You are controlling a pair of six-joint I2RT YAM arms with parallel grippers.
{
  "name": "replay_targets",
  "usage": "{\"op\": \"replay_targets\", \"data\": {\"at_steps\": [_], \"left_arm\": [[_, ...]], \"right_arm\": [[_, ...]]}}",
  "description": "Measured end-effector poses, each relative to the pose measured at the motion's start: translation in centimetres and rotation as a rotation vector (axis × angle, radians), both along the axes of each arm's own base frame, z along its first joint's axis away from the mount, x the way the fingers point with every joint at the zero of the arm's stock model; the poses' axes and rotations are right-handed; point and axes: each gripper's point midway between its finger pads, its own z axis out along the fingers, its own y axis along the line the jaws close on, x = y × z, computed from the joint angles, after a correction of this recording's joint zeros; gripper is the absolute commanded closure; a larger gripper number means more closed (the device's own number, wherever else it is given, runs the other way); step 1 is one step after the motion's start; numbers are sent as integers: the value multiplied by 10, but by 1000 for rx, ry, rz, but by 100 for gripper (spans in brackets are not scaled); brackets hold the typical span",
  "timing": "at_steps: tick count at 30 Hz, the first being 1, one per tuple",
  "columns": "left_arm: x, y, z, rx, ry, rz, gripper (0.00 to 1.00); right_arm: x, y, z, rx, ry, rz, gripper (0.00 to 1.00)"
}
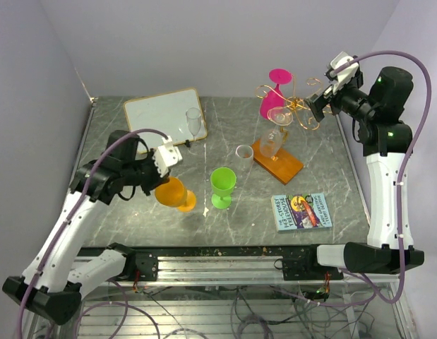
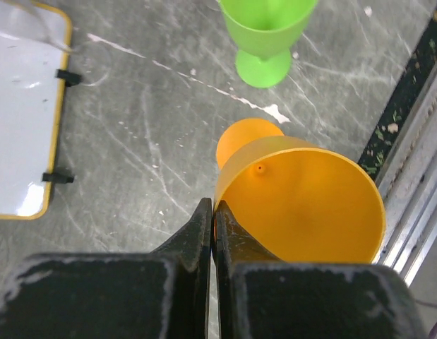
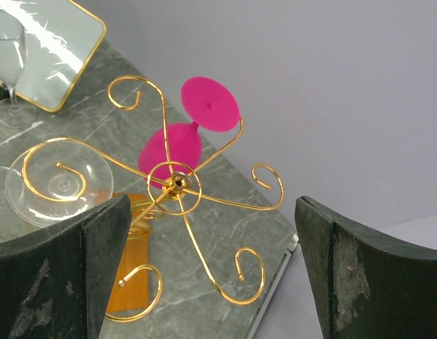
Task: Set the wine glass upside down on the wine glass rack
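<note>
Left gripper [image 2: 212, 215]: closed. Its two fingers [image 2: 201, 236] are pinched together on the rim of the orange wine glass [image 2: 303, 201], one inside the bowl and one outside.

The orange wine glass is tilted, with the open mouth turned toward the left wrist and the foot pointing away beyond the bowl. It sits over the near-left part of the table [image 1: 133, 222], just left of a green glass [image 1: 222, 187] that stands upright. Whether its foot touches the table cannot be told.

Right gripper [image 1: 321, 104]: open, jaws spread wide, holding nothing. It hangs at the far right, just beside and above the curled arms of the wine glass rack [image 3: 177, 185].

The rack stands at the far right of the table on its orange base [image 1: 278, 162], well apart from the orange wine glass. A pink glass [image 3: 172, 145] hangs upside down from one arm. A clear glass [image 3: 59, 185] hangs upside down from another, with its foot resting in the curl.

A whiteboard [image 1: 162, 116] lies at the far left, with a second clear glass [image 1: 194, 123] upright at its right edge. A book [image 1: 301, 210] lies flat at the near right.
</note>
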Motion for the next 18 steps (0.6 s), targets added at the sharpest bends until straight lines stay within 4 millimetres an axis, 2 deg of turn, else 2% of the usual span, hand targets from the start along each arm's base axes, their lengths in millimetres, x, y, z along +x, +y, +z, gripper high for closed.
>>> {"op": "replay_targets", "data": {"at_steps": [6,15,18], "left_arm": [[5,13,35,-95,-56,113,93],[4,27,64,-119,-154,200,93],[4,29,89,-155,-211,225,93]], "right_arm": [[-5,3,-1,-10,10,36,0],[-20,17,11,-24,-8,153,0],[-23,22,11,-1,3,185,0]]}}
